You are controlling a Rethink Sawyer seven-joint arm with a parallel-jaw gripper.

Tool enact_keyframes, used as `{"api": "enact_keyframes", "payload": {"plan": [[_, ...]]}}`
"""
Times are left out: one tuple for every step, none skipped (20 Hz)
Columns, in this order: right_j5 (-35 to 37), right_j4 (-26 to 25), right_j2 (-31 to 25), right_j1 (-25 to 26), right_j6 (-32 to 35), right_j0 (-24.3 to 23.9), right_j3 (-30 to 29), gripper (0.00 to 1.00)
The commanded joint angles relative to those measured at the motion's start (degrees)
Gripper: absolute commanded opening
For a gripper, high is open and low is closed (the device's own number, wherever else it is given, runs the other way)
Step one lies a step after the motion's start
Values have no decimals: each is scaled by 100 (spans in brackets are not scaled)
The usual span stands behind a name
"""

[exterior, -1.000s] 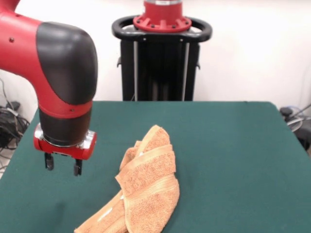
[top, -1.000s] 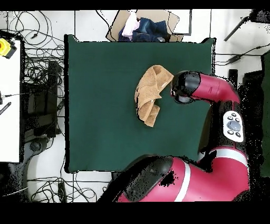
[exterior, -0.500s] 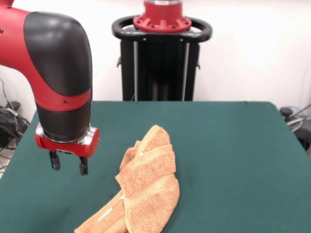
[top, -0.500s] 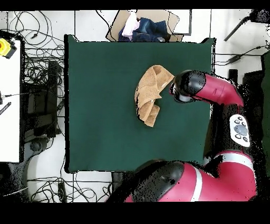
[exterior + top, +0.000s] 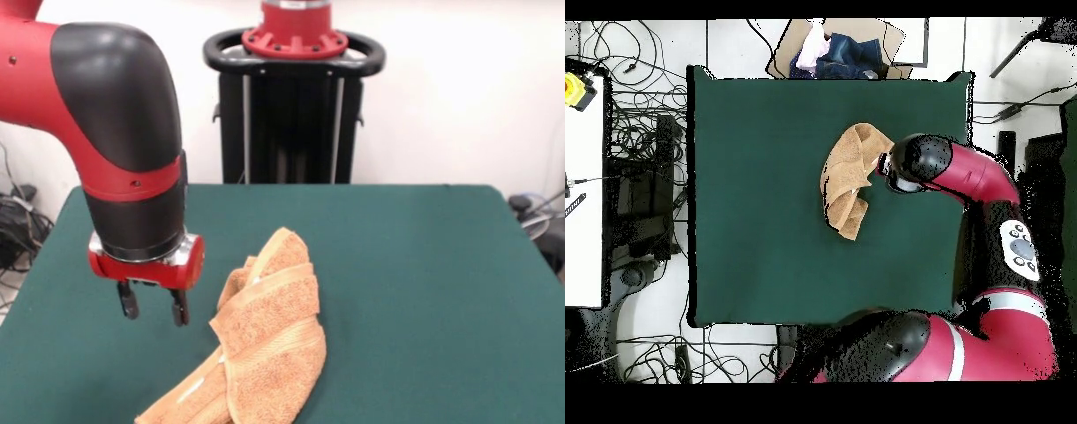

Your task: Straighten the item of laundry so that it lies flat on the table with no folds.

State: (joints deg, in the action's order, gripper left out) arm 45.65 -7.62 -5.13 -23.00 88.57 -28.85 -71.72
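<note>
Pincer [image 5: 154, 306] shifted toward towel [image 5: 260, 336] | fingers apart, empty | crumpled towel just beside it on table [image 5: 424, 265]

We see the front view evenly and brightly lit, apparently from overhead: the white wall [image 5: 459, 88] behind is almost blown out, and soft highlights sit on the black shell of the arm [image 5: 119, 106]. Shadows on the table [image 5: 424, 283] are faint and diffuse, with a dim patch at lower left. The towel [image 5: 265, 336] looks slightly soft, its weave smeared. From overhead, the light is flat, the table [image 5: 765, 200] uniformly dark.
</note>
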Motion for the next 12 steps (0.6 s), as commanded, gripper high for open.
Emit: {"api": "enact_keyframes", "payload": {"plan": [[-442, 181, -680, 63, 412, 154, -647, 100], [-482, 163, -660, 81, 422, 171, -627, 100], [-483, 150, -640, 105, 429, 189, -593, 100], [-478, 136, -616, 117, 441, 212, -569, 100], [-462, 111, -575, 124, 458, 246, -539, 100], [-435, 74, -525, 139, 468, 286, -504, 100], [-408, 36, -475, 153, 478, 326, -468, 100], [-432, 15, -450, 167, 495, 345, -454, 100], [-433, -5, -427, 181, 497, 359, -437, 100], [-434, -25, -404, 195, 499, 373, -420, 100], [-458, -39, -400, 203, 483, 372, -420, 100], [-472, -44, -397, 207, 475, 368, -421, 100]]}}
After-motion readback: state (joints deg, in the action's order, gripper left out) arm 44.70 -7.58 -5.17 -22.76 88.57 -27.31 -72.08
